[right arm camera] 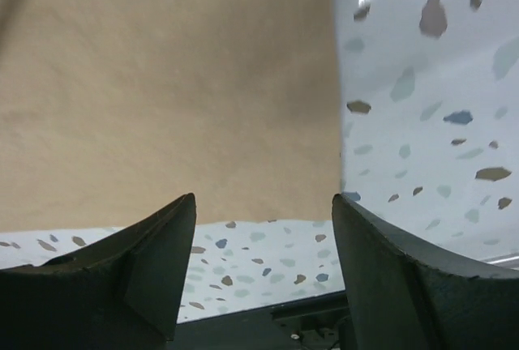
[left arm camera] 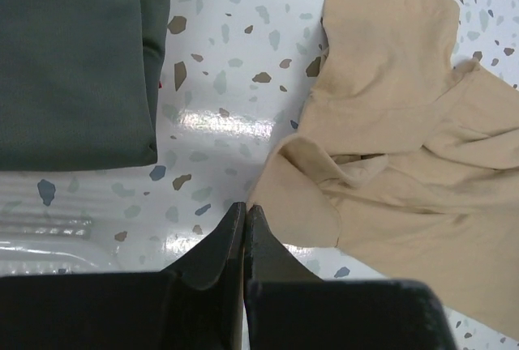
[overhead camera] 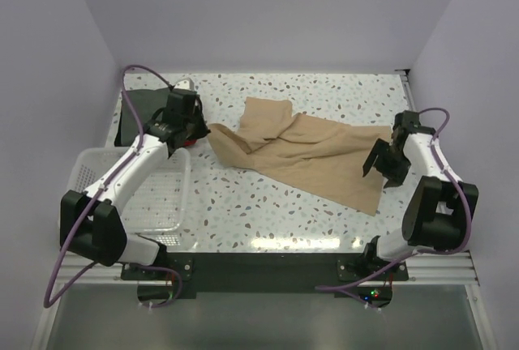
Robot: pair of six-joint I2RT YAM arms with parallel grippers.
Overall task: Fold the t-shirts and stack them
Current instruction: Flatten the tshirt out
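The tan t-shirt [overhead camera: 308, 151] lies crumpled across the middle of the table. It also shows in the left wrist view [left arm camera: 405, 180] and the right wrist view [right arm camera: 162, 83]. My left gripper [overhead camera: 200, 129] is shut at its left sleeve corner, with a strip of tan cloth between the jaws [left arm camera: 245, 208]. The dark grey-green t-shirt [overhead camera: 138, 111] lies folded at the far left, also in the left wrist view [left arm camera: 73, 58]. A small red edge [overhead camera: 188, 143] shows under my left gripper. My right gripper [overhead camera: 381, 173] is open and empty, low over the tan shirt's right hem corner [right arm camera: 263, 204].
A white mesh basket [overhead camera: 97, 164] stands at the near left under my left arm, its rim in the left wrist view [left arm camera: 40, 236]. The speckled table [overhead camera: 268, 204] shows in front of the tan shirt. Purple walls close in the left, back and right.
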